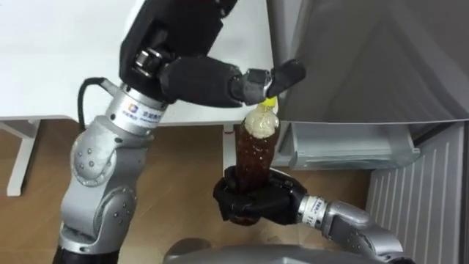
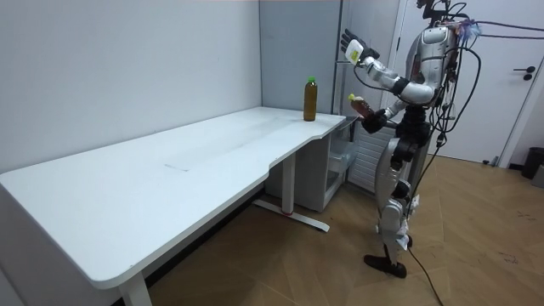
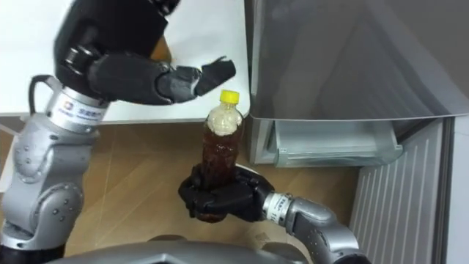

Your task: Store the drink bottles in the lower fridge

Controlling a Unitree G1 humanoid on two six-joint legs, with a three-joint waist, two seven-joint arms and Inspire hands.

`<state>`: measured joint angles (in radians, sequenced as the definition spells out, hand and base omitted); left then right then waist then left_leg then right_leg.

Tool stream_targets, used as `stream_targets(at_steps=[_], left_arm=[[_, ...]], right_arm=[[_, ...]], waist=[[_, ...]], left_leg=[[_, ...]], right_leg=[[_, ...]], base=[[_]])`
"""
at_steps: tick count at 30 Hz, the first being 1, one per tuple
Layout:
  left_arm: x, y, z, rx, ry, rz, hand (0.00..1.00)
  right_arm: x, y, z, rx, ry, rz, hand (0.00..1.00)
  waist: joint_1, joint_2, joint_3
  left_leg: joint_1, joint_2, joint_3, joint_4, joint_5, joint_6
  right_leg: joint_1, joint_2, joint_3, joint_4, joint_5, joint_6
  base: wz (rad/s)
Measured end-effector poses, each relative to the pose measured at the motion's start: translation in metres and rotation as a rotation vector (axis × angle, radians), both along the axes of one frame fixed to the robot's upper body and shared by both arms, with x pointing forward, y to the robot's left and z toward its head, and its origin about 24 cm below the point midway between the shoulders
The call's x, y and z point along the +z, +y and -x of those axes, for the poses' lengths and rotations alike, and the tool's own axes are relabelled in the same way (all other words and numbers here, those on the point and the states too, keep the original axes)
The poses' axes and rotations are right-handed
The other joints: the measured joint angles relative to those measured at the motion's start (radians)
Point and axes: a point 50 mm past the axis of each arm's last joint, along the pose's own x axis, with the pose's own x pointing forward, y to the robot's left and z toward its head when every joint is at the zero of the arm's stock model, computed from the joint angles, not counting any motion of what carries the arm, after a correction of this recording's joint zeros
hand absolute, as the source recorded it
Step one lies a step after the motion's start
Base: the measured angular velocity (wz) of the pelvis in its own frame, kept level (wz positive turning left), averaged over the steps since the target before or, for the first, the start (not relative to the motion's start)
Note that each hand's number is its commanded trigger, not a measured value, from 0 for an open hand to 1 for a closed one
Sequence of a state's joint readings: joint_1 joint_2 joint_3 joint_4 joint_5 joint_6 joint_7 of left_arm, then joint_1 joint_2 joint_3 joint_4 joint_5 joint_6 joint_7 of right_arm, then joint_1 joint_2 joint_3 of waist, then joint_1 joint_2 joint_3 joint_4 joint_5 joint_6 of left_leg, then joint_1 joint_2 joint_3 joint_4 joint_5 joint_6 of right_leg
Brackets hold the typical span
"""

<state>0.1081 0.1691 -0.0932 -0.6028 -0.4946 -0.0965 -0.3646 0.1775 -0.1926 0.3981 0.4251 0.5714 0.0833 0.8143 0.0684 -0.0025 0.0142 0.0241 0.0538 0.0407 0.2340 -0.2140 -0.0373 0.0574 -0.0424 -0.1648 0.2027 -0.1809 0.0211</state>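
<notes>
The right hand (image 1: 256,198) was curled tight around the low part of a bottle (image 1: 256,150). The bottle leaned toward the table and was full of brown drink, with a yellow cap on top. The robot held it in front of its body, beside the fridge (image 1: 381,66). The left hand (image 1: 212,81) was held out just above the cap, its fingers mostly straight and holding nothing. A second bottle (image 2: 310,99) waited on the white table (image 1: 58,59).

A full bottle like this was probably a bit heavy. Its smooth plastic sides could slip and squash a little. The middle looked like the best place to hold it.
</notes>
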Motion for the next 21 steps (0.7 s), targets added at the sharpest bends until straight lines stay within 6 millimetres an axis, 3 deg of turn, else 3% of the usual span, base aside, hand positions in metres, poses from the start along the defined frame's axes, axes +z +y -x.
stream_targets(at_steps=[5, 13, 15, 21], left_arm=[[0.017, 0.027, 0.002, 0.174, -0.097, 0.033, 0.0], [0.043, 0.078, 0.015, 0.635, -0.269, 0.058, 0.0], [0.05, 0.1, 0.026, 0.796, -0.317, 0.078, 0.0], [0.057, 0.148, 0.056, 1.199, -0.404, 0.19, 0.0]], right_arm=[[-0.011, -0.019, 0.003, -0.065, 0.034, 0.058, 1.0], [-0.027, -0.048, 0.031, -0.142, 0.102, 0.208, 1.0], [-0.03, -0.059, 0.041, -0.196, 0.113, 0.24, 1.0], [-0.049, -0.08, 0.077, -0.329, 0.269, 0.323, 1.0]], waist=[[0.041, 0.004, -0.0002], [0.116, 0.032, -0.0087], [0.132, 0.038, -0.012], [0.167, 0.023, -0.0136]], left_leg=[[0.008, 0.0, 0.003, 0.0, 0.0, 0.0], [0.028, -0.002, -0.005, -0.005, 0.0, 0.0], [0.041, -0.004, -0.003, -0.015, 0.001, 0.0], [0.072, -0.012, -0.014, -0.032, 0.001, 0.001]], right_leg=[[0.009, 0.0, 0.004, -0.001, 0.0, 0.0], [0.032, -0.001, -0.005, -0.018, 0.0, 0.0], [0.041, -0.002, -0.004, -0.027, 0.0, 0.001], [0.069, -0.007, -0.01, -0.038, -0.01, 0.006]], base=[[-0.01], [0.01], [0.0], [0.03]])
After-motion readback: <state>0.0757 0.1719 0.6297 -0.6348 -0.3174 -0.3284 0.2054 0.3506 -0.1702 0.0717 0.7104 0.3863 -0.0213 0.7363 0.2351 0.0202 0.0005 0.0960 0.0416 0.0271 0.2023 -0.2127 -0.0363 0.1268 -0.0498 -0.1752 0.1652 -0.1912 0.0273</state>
